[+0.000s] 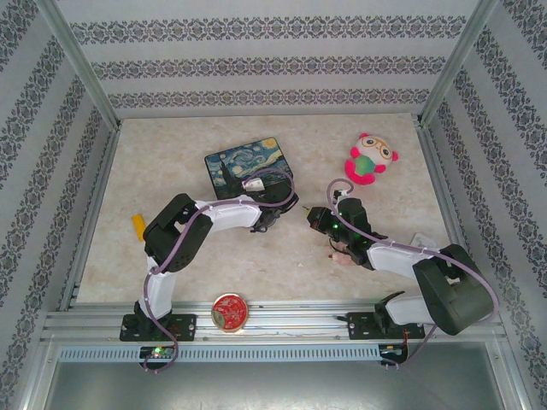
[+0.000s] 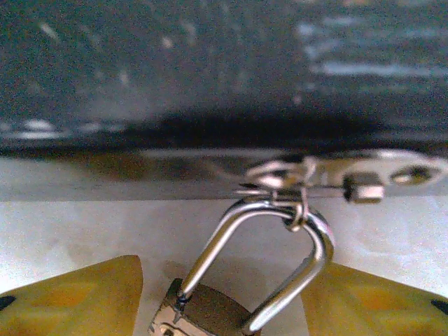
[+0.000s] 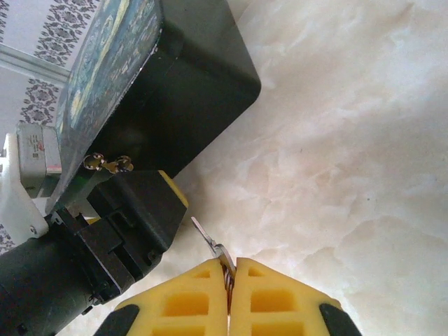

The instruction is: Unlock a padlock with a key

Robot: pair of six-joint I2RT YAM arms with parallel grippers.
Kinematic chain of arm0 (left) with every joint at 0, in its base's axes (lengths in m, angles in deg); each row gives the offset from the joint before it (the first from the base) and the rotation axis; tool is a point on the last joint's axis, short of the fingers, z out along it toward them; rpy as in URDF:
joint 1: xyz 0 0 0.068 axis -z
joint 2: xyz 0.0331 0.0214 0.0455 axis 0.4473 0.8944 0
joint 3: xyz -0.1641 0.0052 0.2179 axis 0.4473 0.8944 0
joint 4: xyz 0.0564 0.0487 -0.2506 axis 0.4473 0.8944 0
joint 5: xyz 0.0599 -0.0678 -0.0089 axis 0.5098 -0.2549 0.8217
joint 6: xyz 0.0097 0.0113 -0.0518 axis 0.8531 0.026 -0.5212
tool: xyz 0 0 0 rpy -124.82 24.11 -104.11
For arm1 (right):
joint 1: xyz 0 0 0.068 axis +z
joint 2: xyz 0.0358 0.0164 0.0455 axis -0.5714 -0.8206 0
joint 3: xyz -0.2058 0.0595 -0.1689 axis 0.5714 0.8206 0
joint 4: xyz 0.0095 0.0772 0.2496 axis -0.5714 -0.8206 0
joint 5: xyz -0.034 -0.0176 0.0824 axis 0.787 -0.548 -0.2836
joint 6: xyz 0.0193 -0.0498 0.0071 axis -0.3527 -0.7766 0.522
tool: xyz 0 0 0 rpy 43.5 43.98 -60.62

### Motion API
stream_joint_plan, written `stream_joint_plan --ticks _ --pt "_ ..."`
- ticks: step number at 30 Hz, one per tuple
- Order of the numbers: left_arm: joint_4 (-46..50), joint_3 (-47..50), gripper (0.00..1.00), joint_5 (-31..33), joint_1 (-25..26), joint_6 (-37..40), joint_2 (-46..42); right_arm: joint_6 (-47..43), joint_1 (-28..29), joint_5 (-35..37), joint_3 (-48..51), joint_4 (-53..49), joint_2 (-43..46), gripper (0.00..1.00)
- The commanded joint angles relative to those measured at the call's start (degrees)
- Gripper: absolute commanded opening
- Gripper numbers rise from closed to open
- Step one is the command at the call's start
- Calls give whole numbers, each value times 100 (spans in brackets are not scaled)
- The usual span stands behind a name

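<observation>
Marble-look table [image 1: 171, 154], with the Starry Night box [image 1: 248, 162] at about 11 o'clock from table centre, both arms reaching in toward its near edge. Left gripper [image 2: 227, 280] sits just at the box's 6 o'clock side. Its jaws are spread, one yellow finger [image 2: 70, 301] on each side of the padlock [image 2: 203, 308], with a gap showing on one side, so not pinching it. Right gripper [image 3: 229, 269] is at 3 o'clock of the left one and close to it, jaws pressed together on the key [image 3: 208, 239], blade poking out toward 11 o'clock in the wrist view. The padlock hangs off the box front: its silvery shackle [image 2: 318, 245] is hooked through the metal hasp [image 2: 329, 175], brass body below between the left fingers. Shackle looks closed, so it's locked as far as I can tell. The keyhole can't be seen. Step in hand, my read: bracing the padlock, with the key ready and not yet inserted. Next the left jaws need to clamp the brass body so it can't swing. Then the right arm lines the blade up with the keyway, pushes it straight in and twists. The key is tiny, and it could slip in the grip.
</observation>
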Motion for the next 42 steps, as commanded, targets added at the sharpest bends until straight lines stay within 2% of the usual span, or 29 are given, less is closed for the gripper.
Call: stream_joint_plan --ticks 1,10,12,27,35,42 --pt "-83 -82 60 -44 -63 336 1 -123 72 150 -179 -66 40 0" --pt "-258 -165 53 -390 -131 915 28 -182 149 282 -228 -194 79 0" --pt "-267 -145 49 -423 -151 908 28 -184 159 308 -217 -218 99 0" --pt "-381 -29 44 -682 -230 819 54 -210 177 377 -219 -314 147 0" --pt "-7 -122 40 -383 -239 775 89 -210 178 457 -202 -344 181 0" --pt "-29 -153 35 -482 -230 885 166 -197 186 493 -208 -359 202 0"
